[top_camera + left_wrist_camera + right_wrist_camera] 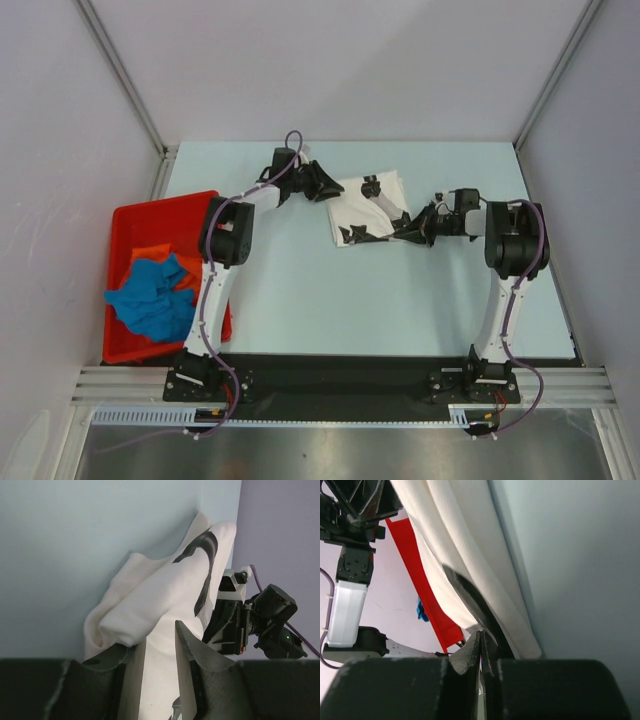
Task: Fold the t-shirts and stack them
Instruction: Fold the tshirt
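The white t-shirt [372, 203] lies on the table [330, 290] between both claws. The left claw [326, 188] is part open at its 10 o'clock corner. The right claw [407, 228] pinches its 4 o'clock corner.

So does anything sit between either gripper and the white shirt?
Nothing visible does. The left gripper is part open at the white t-shirt's upper-left corner, and the right gripper is pinched shut on the opposite corner. The red bin sits apart, to the left.
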Controlling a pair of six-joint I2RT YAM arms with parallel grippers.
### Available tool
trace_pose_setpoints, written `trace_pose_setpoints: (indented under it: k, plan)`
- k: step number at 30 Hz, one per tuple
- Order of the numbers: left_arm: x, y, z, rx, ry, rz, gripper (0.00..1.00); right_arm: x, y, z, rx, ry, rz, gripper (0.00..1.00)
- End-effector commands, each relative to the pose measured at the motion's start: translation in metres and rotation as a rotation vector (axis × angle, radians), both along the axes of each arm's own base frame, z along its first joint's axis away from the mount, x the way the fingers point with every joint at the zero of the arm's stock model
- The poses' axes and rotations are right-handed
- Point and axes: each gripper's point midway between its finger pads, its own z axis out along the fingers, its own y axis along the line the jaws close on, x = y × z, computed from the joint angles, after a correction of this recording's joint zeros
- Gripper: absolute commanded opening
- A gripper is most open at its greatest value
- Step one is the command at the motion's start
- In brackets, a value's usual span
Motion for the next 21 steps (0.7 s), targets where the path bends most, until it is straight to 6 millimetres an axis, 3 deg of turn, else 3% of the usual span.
trace_pose_setpoints:
  k: [1,3,5,7,8,9,12,13,16,17,19,20,21]
  plan:
    - [0.013,0.006,0.017,0.021,-0.052,0.024,0.35,-0.011,-0.01,-0.003,-0.077,-0.046,0.003,0.06]
    - [0.013,0.01,0.03,0.032,-0.063,0.024,0.35,-0.001,-0.013,0.011,-0.084,-0.072,-0.004,0.06]
    - [0.015,0.015,0.058,0.037,-0.121,0.024,0.35,0.019,-0.015,0.038,-0.089,-0.138,-0.008,0.06]
    - [0.011,0.021,0.067,0.075,-0.126,0.025,0.36,0.029,-0.011,0.057,-0.088,-0.169,-0.006,0.07]
    - [0.01,0.024,0.086,0.08,-0.158,0.027,0.36,0.035,-0.009,0.065,-0.086,-0.181,-0.009,0.07]
    - [0.007,0.026,0.088,0.092,-0.152,0.025,0.37,0.047,-0.008,0.077,-0.086,-0.216,-0.012,0.07]
    - [-0.01,0.022,0.11,0.066,-0.184,0.003,0.38,0.069,-0.003,0.086,-0.065,-0.247,-0.045,0.1]
    - [-0.027,0.014,0.112,0.046,-0.162,-0.017,0.38,0.074,0.0,0.079,-0.035,-0.188,-0.085,0.09]
    - [-0.051,-0.004,0.117,0.018,-0.171,-0.062,0.37,0.105,0.006,0.089,0.023,-0.281,-0.144,0.13]
    - [-0.07,-0.017,0.106,0.021,-0.142,-0.098,0.37,0.113,0.008,0.075,0.039,-0.262,-0.157,0.13]
    - [-0.089,-0.028,0.108,0.007,-0.141,-0.122,0.37,0.135,0.016,0.091,0.103,-0.292,-0.183,0.14]
    - [-0.106,-0.034,0.092,0.012,-0.113,-0.142,0.36,0.144,0.016,0.074,0.116,-0.276,-0.193,0.15]
    - [-0.114,-0.036,0.088,0.015,-0.101,-0.149,0.36,0.149,0.019,0.071,0.129,-0.254,-0.198,0.17]
